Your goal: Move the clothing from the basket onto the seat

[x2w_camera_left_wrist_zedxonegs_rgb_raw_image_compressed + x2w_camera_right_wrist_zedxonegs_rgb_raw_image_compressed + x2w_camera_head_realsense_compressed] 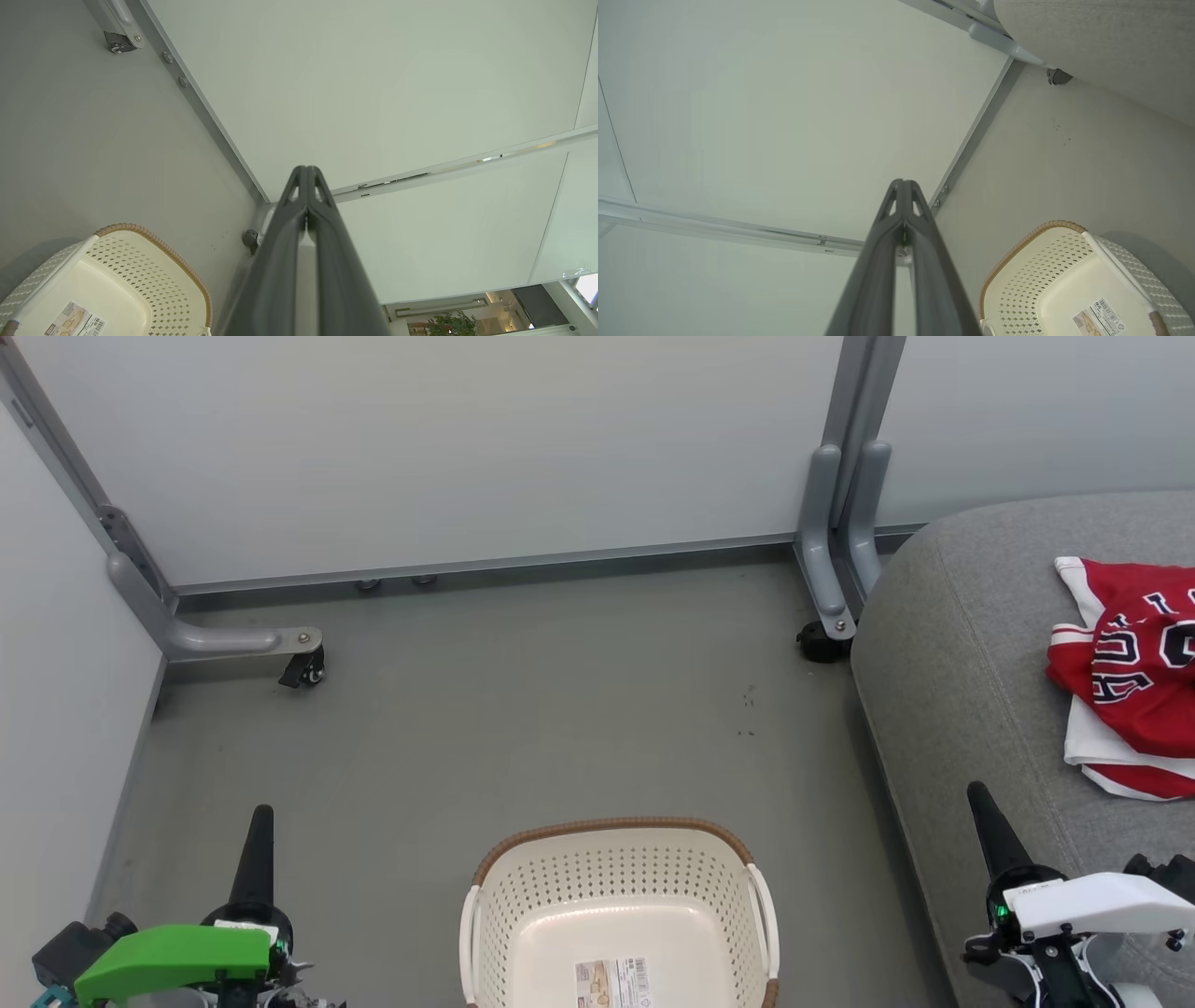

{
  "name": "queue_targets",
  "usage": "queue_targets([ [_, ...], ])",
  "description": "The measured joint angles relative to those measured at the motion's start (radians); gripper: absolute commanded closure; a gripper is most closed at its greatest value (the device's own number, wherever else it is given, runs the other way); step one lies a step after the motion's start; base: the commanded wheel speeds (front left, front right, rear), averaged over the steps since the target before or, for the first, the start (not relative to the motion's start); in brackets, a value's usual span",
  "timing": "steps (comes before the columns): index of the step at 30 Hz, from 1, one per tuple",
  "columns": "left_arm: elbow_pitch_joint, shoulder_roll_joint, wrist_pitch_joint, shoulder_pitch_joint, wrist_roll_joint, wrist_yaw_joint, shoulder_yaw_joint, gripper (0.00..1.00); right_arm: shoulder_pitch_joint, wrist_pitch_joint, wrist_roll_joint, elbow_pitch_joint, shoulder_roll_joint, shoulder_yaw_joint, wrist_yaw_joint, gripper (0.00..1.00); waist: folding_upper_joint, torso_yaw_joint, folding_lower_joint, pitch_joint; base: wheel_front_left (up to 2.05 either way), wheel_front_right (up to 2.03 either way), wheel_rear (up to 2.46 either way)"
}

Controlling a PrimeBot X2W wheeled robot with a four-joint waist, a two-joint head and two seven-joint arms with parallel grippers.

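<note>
Both arms sit low, operator. The left gripper [261,814] and the right gripper [977,795] each have their fingers pressed together on nothing. The clothing [1134,681] lies in a red and white heap on the seat [962,644], over on your right and running off the frame's edge. The basket [611,825] stands on the floor [523,709] between the arms, well apart from the seat. Its bottom is bare apart from a label [613,983].

By my reading, the move looks done, so the step in hand is a check, not a grab. Do it well: keep both arms away from the heap so nothing gets dragged off the cushion. Confirm the basket's near end before you call it.

The views split the work here. The head view gives you the garments on the seat, though it cuts the basket's near end. The two wrist views look into the basket from either side and take in more of its pale bottom and perforated wall. They also show the fingers closed tip to tip, far plainer than from above. Whether the heap holds both garments, I can't tell.
</note>
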Motion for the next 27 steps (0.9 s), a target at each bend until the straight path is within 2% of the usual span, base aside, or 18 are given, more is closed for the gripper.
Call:
queue_targets([
  [27,0.018,-0.001,0.057,-0.051,-0.205,0.0,0.028,1.0,-0.042,0.057,0.207,0.017,0.004,-0.026,0.0,1.0,0.0,0.005,0.0,0.02,0.0,0.0,0.0],
])
